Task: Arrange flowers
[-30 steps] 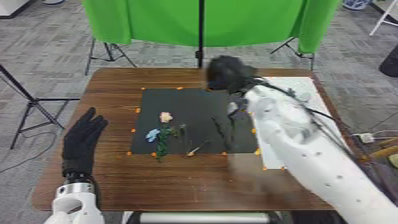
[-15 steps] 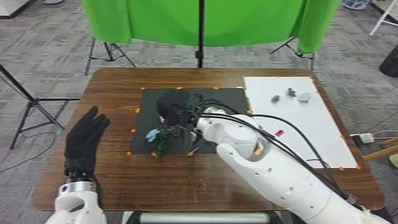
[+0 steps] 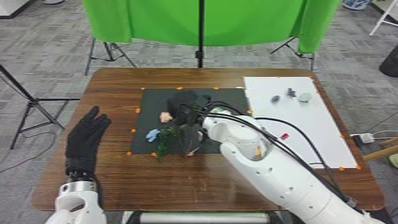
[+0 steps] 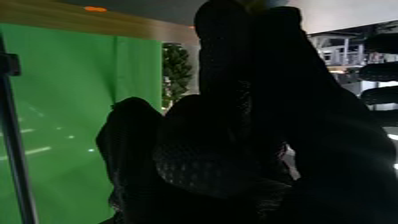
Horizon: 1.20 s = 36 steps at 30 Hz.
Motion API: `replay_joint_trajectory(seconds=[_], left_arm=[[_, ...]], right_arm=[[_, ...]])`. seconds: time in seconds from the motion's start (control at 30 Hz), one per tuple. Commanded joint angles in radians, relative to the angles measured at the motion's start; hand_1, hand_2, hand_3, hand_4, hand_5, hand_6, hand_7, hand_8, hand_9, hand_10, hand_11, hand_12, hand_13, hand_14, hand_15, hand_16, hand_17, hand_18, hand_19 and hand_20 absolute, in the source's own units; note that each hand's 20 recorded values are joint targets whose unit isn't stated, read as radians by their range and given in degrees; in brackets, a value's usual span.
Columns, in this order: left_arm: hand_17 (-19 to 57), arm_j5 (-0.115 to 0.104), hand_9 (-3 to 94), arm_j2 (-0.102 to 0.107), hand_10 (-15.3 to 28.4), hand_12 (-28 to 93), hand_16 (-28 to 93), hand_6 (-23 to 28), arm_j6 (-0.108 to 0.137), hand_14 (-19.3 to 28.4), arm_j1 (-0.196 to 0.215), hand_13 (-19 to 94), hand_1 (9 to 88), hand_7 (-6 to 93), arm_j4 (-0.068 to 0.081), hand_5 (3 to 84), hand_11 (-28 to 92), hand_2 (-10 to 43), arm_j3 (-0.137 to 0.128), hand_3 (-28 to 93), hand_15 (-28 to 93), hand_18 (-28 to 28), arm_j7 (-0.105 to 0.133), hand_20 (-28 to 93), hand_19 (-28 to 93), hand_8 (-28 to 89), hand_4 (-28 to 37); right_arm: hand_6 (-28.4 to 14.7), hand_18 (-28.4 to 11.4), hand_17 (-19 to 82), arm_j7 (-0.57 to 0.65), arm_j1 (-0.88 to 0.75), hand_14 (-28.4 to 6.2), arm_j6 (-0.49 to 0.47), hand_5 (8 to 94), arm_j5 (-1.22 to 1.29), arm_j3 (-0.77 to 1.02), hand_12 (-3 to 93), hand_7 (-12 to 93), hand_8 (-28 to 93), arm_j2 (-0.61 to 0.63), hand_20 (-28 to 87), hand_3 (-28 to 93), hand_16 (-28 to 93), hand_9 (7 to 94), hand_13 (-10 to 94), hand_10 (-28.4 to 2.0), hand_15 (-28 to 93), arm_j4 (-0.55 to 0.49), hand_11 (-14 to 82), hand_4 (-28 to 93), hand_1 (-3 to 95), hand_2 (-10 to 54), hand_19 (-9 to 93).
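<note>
Grey carpet, green backdrop (image 3: 147, 22) on dark stands behind the brown wooden bench (image 3: 160, 185). Dark mat (image 3: 153, 102) mid-bench, orange markers round its edge, white sheet (image 3: 315, 125) on the right. Flower bits on left part of mat: pink flower (image 3: 165, 117) farthest back, blue flower (image 3: 152, 134) nearer the front, green stem (image 3: 163, 146) just right of the blue one. Right hand (image 3: 184, 104) is over the mat, just right of and slightly behind the pink flower, arm crossing from front right. That hand is mostly closed; can't tell whether it has hold of anything. Left hand (image 3: 84, 142) is at the bench's left side, fingers straight, nothing in it, well apart from the flowers. On the sheet: small grey pieces (image 3: 291, 93), pale round piece (image 3: 305, 97) beside them, small red item (image 3: 284, 136) nearer the front.
</note>
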Motion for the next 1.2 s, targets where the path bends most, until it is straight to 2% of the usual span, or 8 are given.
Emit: replay_joint_trajectory(seconds=[0.03, 0.67, 0.9, 1.2], left_arm=[[9.6, 0.008, 40.5, 0.002, 12.4, 13, 4, 3.8, -0.019, 14.7, -0.001, 36, 21.2, 9.4, 0.015, 41.0, 15, 0.6, 0.008, 68, 11, 10.2, -0.015, 22, 2, -5, -25.0], [9.5, 0.007, 40.4, -0.001, 12.4, 14, 4, 3.7, -0.022, 14.6, -0.005, 36, 21.8, 9.5, 0.016, 40.8, 15, 0.2, 0.005, 68, 11, 10.2, -0.005, 22, 2, -5, -24.2], [9.5, 0.009, 40.4, -0.003, 12.3, 14, 4, 3.6, -0.028, 14.5, 0.004, 36, 22.1, 9.4, 0.014, 40.6, 15, -0.5, 0.000, 68, 11, 10.2, 0.000, 21, 2, -5, -23.7], [9.4, 0.010, 40.3, -0.004, 12.2, 14, 4, 3.5, -0.030, 14.6, 0.011, 36, 22.5, 9.5, 0.011, 40.5, 15, -0.9, -0.005, 68, 11, 10.2, 0.004, 21, 2, -5, -23.2]], right_arm=[[2.9, -10.2, 66, 0.013, -0.013, 0.2, 0.001, 78.4, -0.008, 0.000, 37.4, 23, 7, -0.011, 61, 52, 34, 90.6, 94, -8.6, 61, 0.006, 18.3, -13, 59.6, -9.5, 93], [3.4, -10.2, 66, 0.014, -0.031, 0.3, -0.029, 75.2, -0.016, 0.024, 37.0, 21, 7, -0.015, 61, 51, 34, 89.0, 93, -8.6, 61, 0.017, 19.5, -13, 56.7, -9.5, 93], [3.3, -10.4, 66, 0.012, -0.035, 0.1, -0.048, 72.8, -0.010, 0.027, 32.4, 19, 5, -0.011, 61, 48, 34, 86.9, 93, -9.1, 61, 0.005, 23.9, -11, 54.3, -9.5, 93], [3.6, -10.4, 66, 0.009, -0.034, 0.1, -0.065, 70.7, -0.011, 0.028, 28.7, 19, 4, -0.006, 61, 54, 34, 85.7, 93, -9.5, 61, -0.001, 26.5, -13, 49.7, -9.5, 93]])
